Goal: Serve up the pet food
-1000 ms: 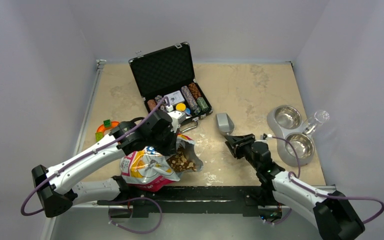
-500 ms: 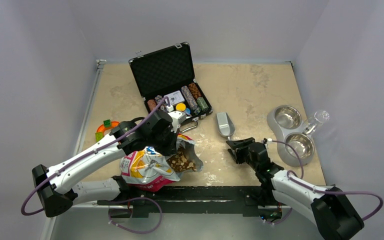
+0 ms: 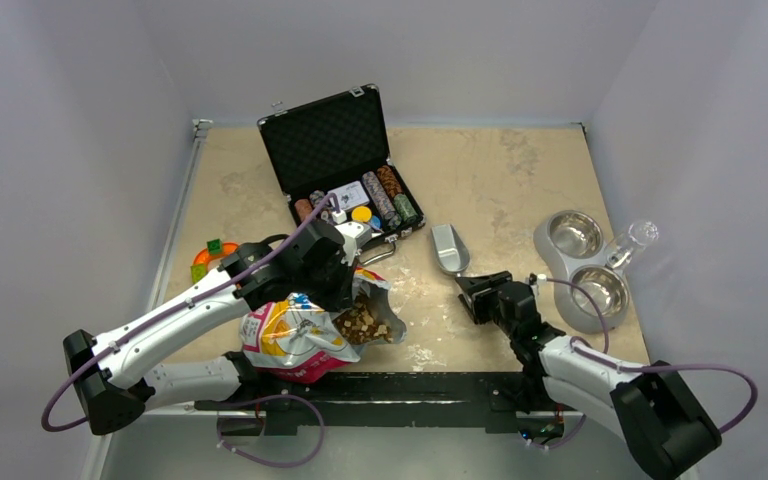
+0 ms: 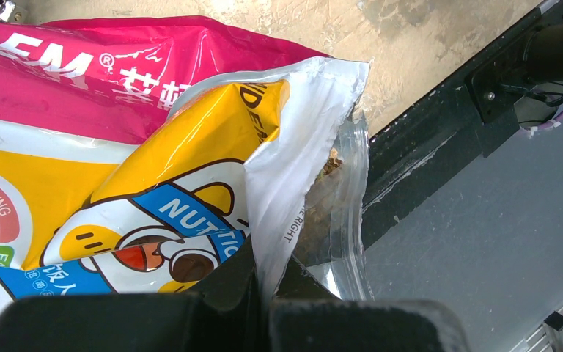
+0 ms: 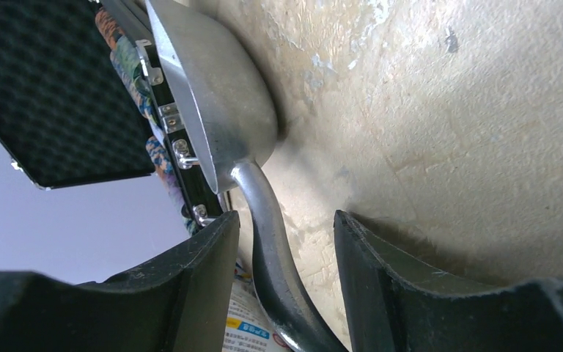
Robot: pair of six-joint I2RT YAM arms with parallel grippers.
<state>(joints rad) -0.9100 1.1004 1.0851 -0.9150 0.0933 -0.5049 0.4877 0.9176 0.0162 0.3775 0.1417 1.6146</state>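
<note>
The pet food bag (image 3: 295, 340), white, yellow, blue and pink, lies at the near left with its mouth open to the right. Brown kibble (image 3: 362, 322) shows in the mouth. My left gripper (image 3: 352, 292) is shut on the bag's white top edge (image 4: 304, 147); in the left wrist view my left gripper (image 4: 267, 293) pinches that edge, and kibble (image 4: 330, 163) shows behind clear film. A metal scoop (image 3: 448, 248) lies on the table. My right gripper (image 3: 476, 289) is open, its fingers either side of the scoop handle (image 5: 271, 242) without closing on it.
A grey double pet bowl (image 3: 550, 262) with a clear bottle (image 3: 636, 240) stands at the right. An open black case of poker chips (image 3: 345, 160) sits at the back, its edge close behind the scoop bowl (image 5: 220, 110). A small coloured toy (image 3: 210, 256) lies at the left.
My right gripper has come down a little toward the scoop's handle. The left arm and the bag have not moved.
</note>
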